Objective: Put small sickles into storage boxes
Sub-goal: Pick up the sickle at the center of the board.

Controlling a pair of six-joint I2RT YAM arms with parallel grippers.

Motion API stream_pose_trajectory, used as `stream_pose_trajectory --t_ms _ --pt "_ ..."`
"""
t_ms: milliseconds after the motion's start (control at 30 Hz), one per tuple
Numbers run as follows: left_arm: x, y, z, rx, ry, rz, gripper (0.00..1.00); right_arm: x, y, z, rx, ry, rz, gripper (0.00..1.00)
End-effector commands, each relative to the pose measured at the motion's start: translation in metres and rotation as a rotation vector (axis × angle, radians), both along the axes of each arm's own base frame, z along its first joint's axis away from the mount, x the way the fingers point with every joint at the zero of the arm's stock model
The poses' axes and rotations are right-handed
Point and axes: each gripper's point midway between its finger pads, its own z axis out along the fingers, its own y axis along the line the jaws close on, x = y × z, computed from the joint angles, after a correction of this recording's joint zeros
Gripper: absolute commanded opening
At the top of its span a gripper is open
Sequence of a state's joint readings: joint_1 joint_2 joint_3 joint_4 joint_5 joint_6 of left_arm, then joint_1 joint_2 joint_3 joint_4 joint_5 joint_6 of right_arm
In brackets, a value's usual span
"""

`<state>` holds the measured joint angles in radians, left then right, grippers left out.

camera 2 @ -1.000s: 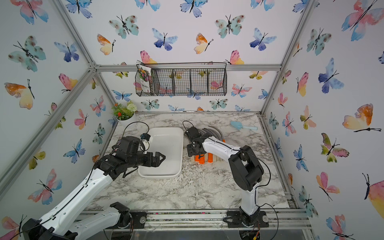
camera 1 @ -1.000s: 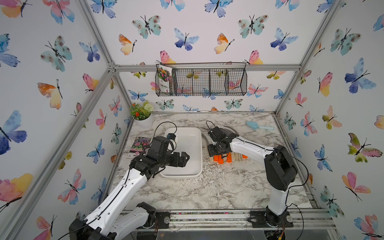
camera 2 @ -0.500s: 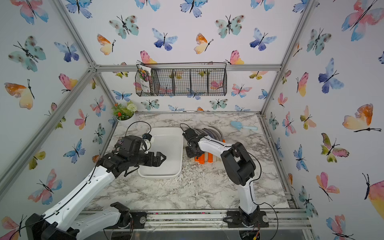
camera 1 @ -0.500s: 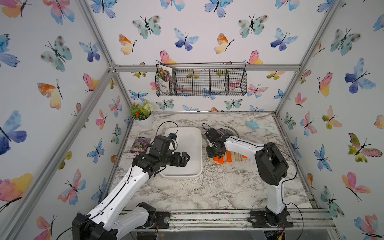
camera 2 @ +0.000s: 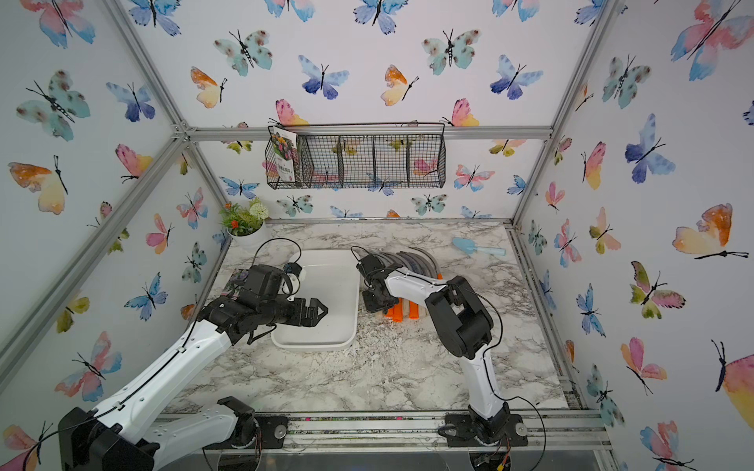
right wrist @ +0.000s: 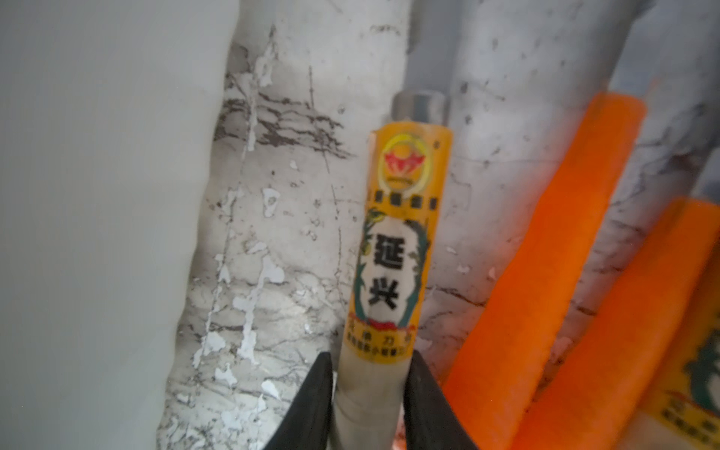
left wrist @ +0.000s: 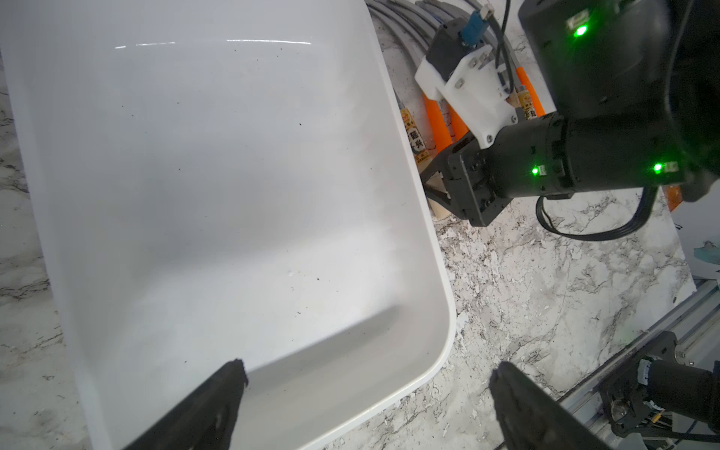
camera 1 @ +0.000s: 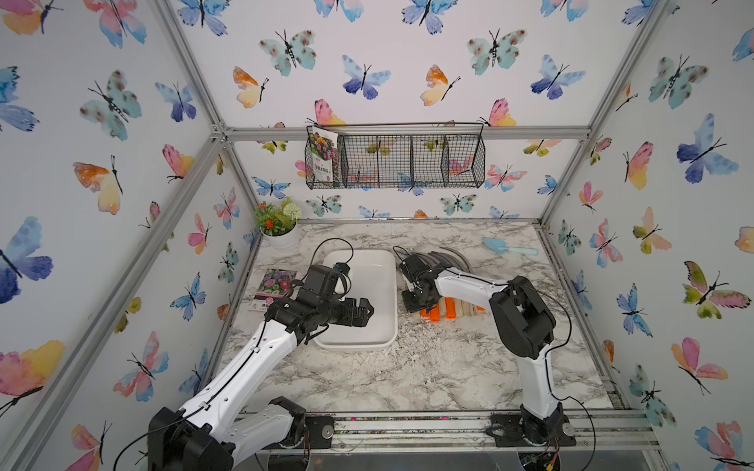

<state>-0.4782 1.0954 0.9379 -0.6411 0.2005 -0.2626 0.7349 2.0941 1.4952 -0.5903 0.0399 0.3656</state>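
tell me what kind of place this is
Likely a robot test booth dressed up as a gardening corner: butterfly wallpaper on a metal frame, robot arms mounted at a marble-look table, and garden gear: sickles, a trowel, a potted plant.

The small sickles (camera 1: 450,308), orange- or pale-handled with curved grey blades, lie side by side; the empty white storage tray (camera 1: 383,285) sits just beside.

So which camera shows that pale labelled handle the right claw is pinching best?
The right wrist view: the pale handle fills the frame, label readable, the right claw shut on its end. The left wrist view shows only part of it beside the white tray; in both top views the arm mostly hides it.
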Motion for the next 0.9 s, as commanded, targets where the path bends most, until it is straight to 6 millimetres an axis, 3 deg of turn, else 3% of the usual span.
stream_pose_trajectory --t_ms 0,300,867 --pt "0.001 -0.003 0.003 -0.004 -0.009 -0.02 0.98 -0.009 -0.004 -0.017 -0.023 0.044 0.007 0.25" --pt "0.003 -0.003 0.004 -0.005 -0.012 -0.013 0.98 -0.003 -0.005 -0.004 -0.028 0.023 -0.001 0.01" --pt "0.007 -0.003 0.009 -0.002 -0.024 0.0 0.98 0.03 -0.022 0.039 -0.112 -0.04 -0.126 0.01"
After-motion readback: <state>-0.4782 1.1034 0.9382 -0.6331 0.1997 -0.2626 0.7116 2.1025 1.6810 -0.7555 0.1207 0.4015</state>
